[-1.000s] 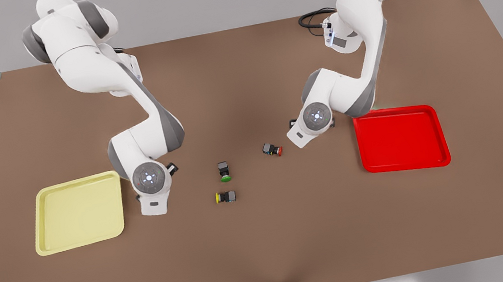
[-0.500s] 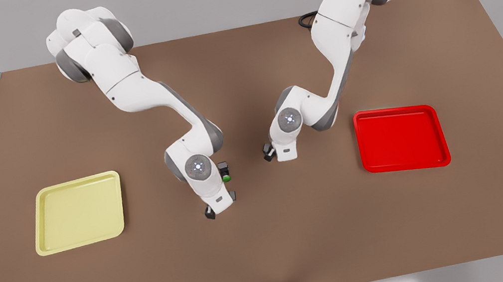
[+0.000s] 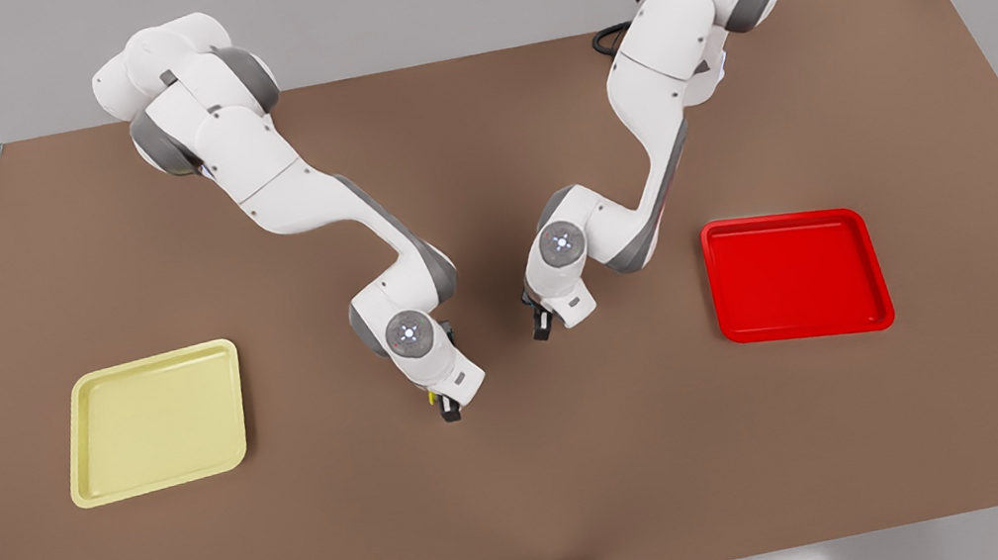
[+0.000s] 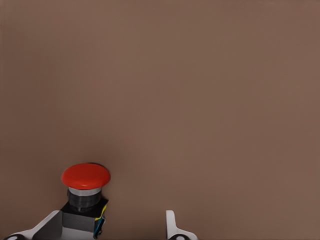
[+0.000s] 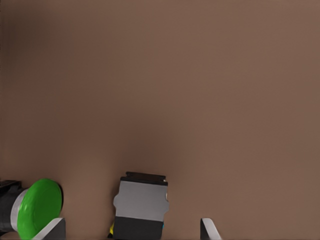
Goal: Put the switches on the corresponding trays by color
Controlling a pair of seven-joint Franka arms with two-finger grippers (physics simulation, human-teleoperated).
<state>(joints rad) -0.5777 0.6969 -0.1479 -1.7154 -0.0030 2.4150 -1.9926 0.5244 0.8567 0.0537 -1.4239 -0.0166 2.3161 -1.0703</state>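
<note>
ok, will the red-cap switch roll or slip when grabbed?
Red switch looks rigid: blocky body, hard cap. Its round cap might let it roll, though the flat body should resist. It sits off-centre in the open left end effector, so closing may shove it.

Red-capped switch [image 4: 85, 192] and yellow-capped switch [image 5: 140, 210] lying mid-worktop; pale yellow tray [image 3: 153, 423] and red tray [image 3: 796, 275] flanking, well apart.

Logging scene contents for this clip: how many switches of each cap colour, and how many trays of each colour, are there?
red-capped switch: 1
green-capped switch: 1
yellow-capped switch: 1
yellow tray: 1
red tray: 1
Total: 5
</note>
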